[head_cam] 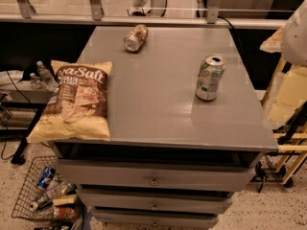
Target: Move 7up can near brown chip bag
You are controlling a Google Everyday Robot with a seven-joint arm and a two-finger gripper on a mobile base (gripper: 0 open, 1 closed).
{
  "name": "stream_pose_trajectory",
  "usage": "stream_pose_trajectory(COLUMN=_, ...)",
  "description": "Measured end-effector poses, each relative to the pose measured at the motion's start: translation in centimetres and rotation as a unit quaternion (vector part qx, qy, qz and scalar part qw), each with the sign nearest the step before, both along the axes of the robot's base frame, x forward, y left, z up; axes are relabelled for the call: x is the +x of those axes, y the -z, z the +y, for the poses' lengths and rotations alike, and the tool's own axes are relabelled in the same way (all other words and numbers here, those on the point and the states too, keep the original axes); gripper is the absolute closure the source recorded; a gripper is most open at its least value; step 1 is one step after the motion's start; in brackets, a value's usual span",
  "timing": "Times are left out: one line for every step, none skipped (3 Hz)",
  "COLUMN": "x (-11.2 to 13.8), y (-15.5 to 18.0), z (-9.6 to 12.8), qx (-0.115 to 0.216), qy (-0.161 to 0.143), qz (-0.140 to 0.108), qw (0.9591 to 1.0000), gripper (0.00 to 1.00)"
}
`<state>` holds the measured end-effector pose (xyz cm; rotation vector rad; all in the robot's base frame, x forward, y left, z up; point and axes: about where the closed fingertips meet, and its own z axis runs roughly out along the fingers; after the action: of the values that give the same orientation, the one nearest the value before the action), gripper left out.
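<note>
The 7up can (209,77) stands upright right of centre on the grey cabinet top (153,114), lower left of the white arm part (295,37) at the upper right edge — the gripper is in frame, but its state, open or closed, cannot be told — silver, dented, green-and-white labelled, well apart from the brown chip bag (76,102) at left.

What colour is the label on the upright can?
Green and white on the silver 7up can, seen in the camera view; the gripper is in view.
</note>
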<state>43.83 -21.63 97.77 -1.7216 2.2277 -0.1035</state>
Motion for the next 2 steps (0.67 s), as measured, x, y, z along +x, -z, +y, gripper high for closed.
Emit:
stream_pose_trajectory(x=0.0, y=0.0, z=0.0, qx=0.0, qy=0.0, qz=0.0, qw=1.0, gripper=0.0)
stream_pose_trajectory(x=0.43, y=-0.05, z=-0.07, qx=0.014, qy=0.007, qz=-0.01, qw=0.9998, gripper=0.0)
